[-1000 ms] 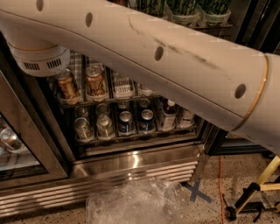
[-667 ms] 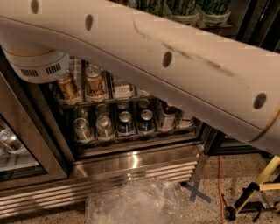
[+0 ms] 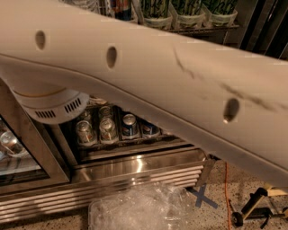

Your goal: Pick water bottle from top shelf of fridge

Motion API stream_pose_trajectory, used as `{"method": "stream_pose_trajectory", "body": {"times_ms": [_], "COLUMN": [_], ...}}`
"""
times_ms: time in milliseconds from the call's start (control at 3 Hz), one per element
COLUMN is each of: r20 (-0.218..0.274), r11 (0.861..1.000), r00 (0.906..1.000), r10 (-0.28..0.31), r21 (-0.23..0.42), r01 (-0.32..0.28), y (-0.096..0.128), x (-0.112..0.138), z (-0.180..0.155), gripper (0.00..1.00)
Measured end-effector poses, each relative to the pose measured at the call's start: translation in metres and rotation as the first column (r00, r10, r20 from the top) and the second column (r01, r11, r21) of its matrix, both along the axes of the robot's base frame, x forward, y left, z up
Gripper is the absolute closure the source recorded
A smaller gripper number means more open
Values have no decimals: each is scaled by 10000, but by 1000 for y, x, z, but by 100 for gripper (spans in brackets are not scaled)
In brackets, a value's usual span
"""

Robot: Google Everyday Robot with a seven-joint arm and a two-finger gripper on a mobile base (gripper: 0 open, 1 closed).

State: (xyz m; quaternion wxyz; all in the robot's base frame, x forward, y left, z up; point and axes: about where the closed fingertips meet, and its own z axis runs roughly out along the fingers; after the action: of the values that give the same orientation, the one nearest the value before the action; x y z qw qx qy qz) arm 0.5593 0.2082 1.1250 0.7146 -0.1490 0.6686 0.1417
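Observation:
My white arm [image 3: 148, 85] crosses the whole view from upper left to lower right and hides most of the fridge's inside. My gripper is out of view. The water bottle is hidden or out of view. The fridge [image 3: 135, 165] shows its stainless steel front and louvred base grille [image 3: 63, 200]. At the top edge, the highest wire rack in view [image 3: 202, 30] holds green-patterned containers [image 3: 189, 11]. Below the arm, a lower rack holds several drink cans [image 3: 108, 129].
A glass door with a dark frame [image 3: 27, 148] stands at the left, with cans behind it. Crumpled clear plastic [image 3: 139, 210] lies on the speckled floor in front of the grille. A blue tape cross [image 3: 203, 197], an orange cable [image 3: 227, 188] and a black stand [image 3: 252, 205] are at the lower right.
The arm has swung closer and lower across the view and now covers the upper row of cans. The fridge base and floor plastic look the same as before.

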Motion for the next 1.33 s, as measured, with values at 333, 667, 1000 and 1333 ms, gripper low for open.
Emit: {"method": "stream_pose_trajectory", "body": {"times_ms": [333, 667, 1000, 1333], "r20": [-328, -808, -1351, -1776], "r11": [9994, 9990, 9972, 9915], "r00": [9989, 9959, 9897, 9807], "r10": [333, 405, 483, 822], "r21": [95, 213, 625, 1138], "r01": [-330, -389, -401, -626], "y": [-12, -24, -37, -45], "x": [-29, -53, -77, -99], "z": [-21, -43, -63, -75], "gripper": [100, 100, 100, 100]}}
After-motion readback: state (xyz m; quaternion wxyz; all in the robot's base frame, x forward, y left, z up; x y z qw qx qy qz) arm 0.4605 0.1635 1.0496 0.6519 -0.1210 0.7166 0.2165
